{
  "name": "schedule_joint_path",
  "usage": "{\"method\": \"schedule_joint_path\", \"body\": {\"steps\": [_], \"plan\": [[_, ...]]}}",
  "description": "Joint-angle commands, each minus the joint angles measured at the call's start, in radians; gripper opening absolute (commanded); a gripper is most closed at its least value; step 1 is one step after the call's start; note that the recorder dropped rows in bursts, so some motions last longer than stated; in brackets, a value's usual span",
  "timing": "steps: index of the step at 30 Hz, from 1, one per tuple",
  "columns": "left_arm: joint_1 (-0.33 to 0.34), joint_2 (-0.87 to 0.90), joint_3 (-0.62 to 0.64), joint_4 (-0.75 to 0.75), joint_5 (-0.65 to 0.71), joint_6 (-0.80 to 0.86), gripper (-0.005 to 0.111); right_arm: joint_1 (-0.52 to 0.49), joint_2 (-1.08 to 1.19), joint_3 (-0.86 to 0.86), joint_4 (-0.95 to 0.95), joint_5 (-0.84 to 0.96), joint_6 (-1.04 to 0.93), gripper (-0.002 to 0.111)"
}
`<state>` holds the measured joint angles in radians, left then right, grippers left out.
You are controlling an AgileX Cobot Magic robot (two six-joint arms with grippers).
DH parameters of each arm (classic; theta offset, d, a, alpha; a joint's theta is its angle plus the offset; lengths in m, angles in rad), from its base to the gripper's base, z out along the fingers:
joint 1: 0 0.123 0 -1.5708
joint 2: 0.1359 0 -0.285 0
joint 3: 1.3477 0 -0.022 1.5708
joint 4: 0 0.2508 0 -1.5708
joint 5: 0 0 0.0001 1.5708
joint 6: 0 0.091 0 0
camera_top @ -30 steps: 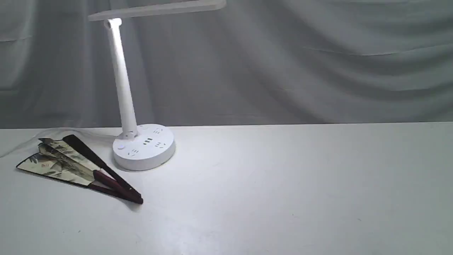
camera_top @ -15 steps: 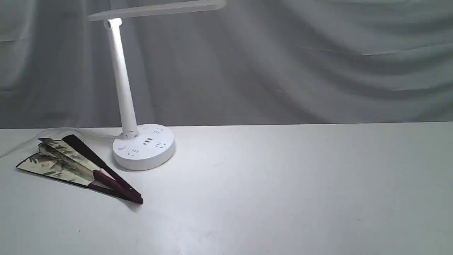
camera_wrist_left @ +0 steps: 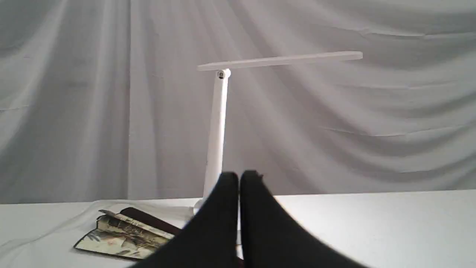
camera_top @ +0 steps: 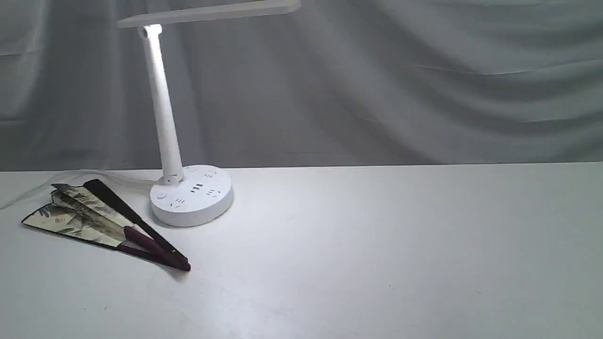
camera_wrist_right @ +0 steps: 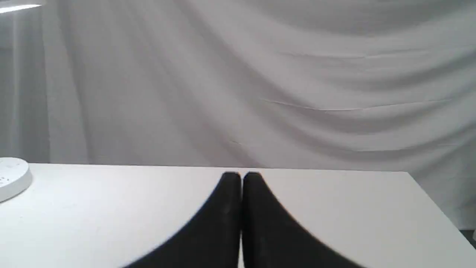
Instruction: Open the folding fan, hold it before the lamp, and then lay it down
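Observation:
The folding fan lies partly spread on the white table at the left, its dark maroon ribs meeting at a pivot near the lamp's base. Its painted cream paper also shows in the left wrist view. The white lamp stands just right of the fan, lit, with its bar head overhead. My left gripper is shut and empty, well short of the fan. My right gripper is shut and empty over bare table. Neither arm appears in the exterior view.
A grey draped cloth hangs behind the table. A thin pale cable runs from the lamp along the back left. The table's right edge shows in the right wrist view, with the lamp base at its far side.

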<state>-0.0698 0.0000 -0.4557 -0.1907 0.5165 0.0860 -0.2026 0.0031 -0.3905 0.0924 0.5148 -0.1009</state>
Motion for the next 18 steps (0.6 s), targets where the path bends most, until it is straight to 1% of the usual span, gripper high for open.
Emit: {"method": "schedule_joint_path", "body": {"steps": [1, 5, 8, 12, 18], "plan": [[0.0, 0.0, -0.001, 0.024, 0.023, -0.057, 0.0, -0.006, -0.003, -0.007, -0.003, 0.021, 0.004, 0.0], [0.0, 0.003, -0.001, 0.067, 0.033, -0.121, 0.0, -0.006, -0.003, -0.007, -0.003, 0.024, 0.004, 0.0], [0.0, 0.066, -0.005, 0.09, 0.027, -0.142, 0.0, -0.006, 0.03, -0.007, -0.003, 0.026, 0.016, 0.0], [0.0, 0.188, -0.028, 0.09, 0.004, -0.158, 0.0, -0.006, 0.166, -0.007, -0.003, 0.005, 0.028, 0.0], [0.0, 0.414, -0.112, 0.09, -0.021, -0.16, 0.001, -0.006, 0.375, -0.007, 0.027, -0.092, 0.028, 0.0]]}}
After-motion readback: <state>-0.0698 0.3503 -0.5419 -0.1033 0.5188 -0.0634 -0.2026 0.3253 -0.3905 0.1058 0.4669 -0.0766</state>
